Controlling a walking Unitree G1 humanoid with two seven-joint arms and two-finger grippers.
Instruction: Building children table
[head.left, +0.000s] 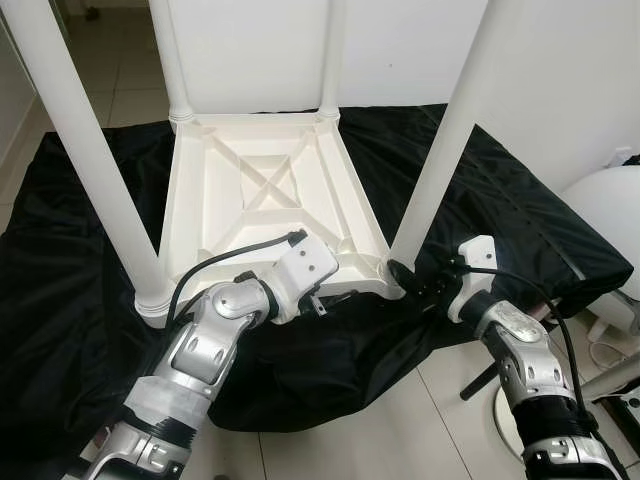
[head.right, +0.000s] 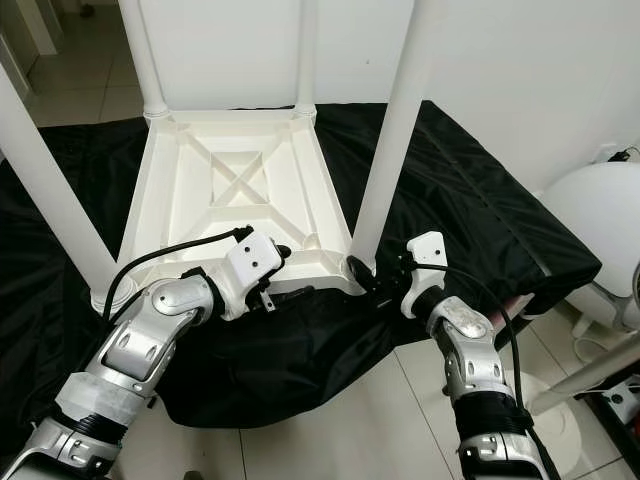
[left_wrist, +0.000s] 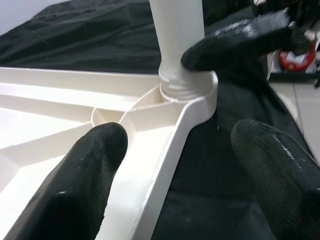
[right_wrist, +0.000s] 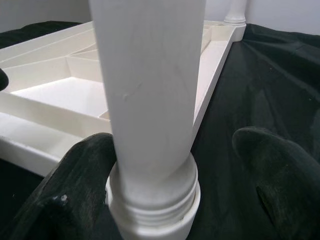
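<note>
The right hand (head.left: 405, 277) is spread around the base of the near-right leg (head.left: 440, 150), one finger seemingly touching it. The left hand (left_wrist: 175, 165), also spread, straddles the near rim of the upturned white table (head.left: 262, 185), which lies on a black sheet (head.left: 70, 300).

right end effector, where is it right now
The right end effector is at the base of the white table leg, at the near right corner of the upturned tabletop, with the left end effector at the near rim beside it.

Pale tiled floor (head.left: 400, 420), white wall (head.left: 560, 70).
</note>
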